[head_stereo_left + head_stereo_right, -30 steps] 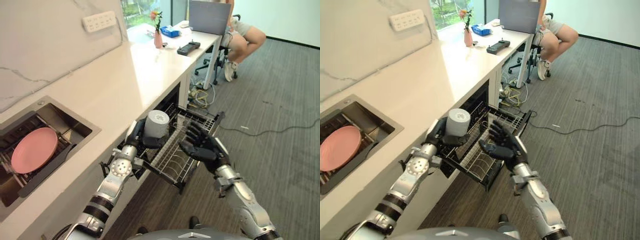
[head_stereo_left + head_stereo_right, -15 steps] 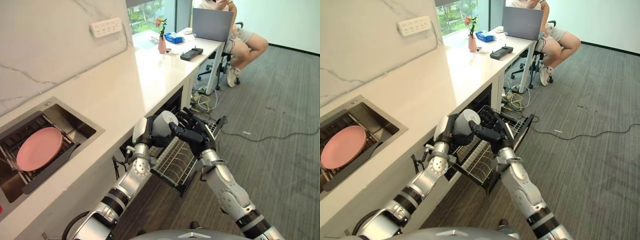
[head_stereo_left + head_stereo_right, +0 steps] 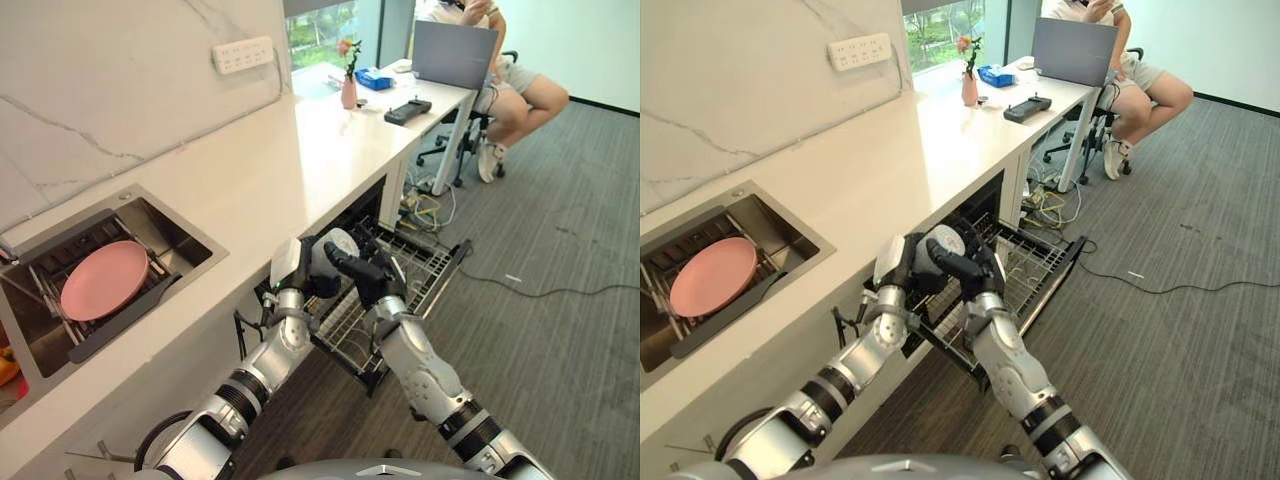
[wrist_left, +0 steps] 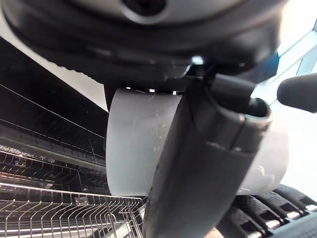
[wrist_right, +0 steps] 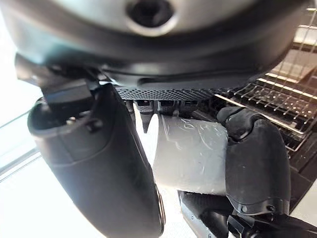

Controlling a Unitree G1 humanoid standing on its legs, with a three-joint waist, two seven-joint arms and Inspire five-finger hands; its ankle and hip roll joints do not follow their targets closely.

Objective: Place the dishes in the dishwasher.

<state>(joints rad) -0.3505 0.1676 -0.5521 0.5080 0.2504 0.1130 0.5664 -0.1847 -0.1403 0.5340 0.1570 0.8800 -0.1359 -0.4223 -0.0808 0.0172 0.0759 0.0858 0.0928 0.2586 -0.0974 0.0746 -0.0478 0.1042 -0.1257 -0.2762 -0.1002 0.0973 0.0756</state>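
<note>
Dishwasher rack [image 3: 415, 285]: pulled out from under the white counter [image 3: 300, 150], wire tines exposed, apparently bare of dishes. Largest open item in the work area.

Sink [image 3: 160, 235], set into the counter to the robot's left, well apart from the rack: holds 1 pink plate [image 3: 103, 280] leaning on a dark insert. Judged a later item for loading.

White cup [image 3: 938, 245]: held in the air just above the inner end of the rack, close under the counter edge, tilted with its round closed base up toward the camera. Not touching the wires as far as can be seen.

Left hand [image 3: 298, 268]: fingers and thumb wrapped round the cup's wall; the left wrist view shows the thumb across the white body.

Right hand [image 3: 362, 275]: fingers lie against the cup from the other side. The right wrist view shows its thumb and a fingertip bracketing the cup, but the hand is still open, not yet grasping it.

Step in hand (judgement): handover of the cup over the rack; placement not yet done.

Next move calls for: 1 hand keeping a firm hold until the other has grasped the cup, then turning the cup mouth-down and lowering it between tines. Risk: it slips during the exchange.
</note>
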